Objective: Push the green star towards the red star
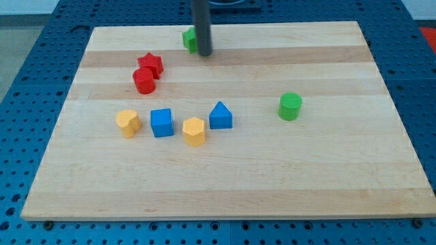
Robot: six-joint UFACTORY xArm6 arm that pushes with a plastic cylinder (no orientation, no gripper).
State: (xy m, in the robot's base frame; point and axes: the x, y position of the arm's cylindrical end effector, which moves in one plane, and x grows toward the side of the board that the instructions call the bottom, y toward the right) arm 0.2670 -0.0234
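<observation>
The green star (189, 39) lies near the view's top edge of the wooden board (225, 184), partly hidden behind my rod. My tip (204, 52) rests on the board touching the green star's right side. The red star (150, 64) lies to the lower left of the green star, with a gap of bare board between them. A red cylinder (144, 81) stands right against the red star's lower side.
A yellow block (128, 123), a blue cube (162, 122), a yellow hexagonal block (194, 131) and a blue triangular block (220, 116) form a row across the middle. A green cylinder (290, 107) stands at the right.
</observation>
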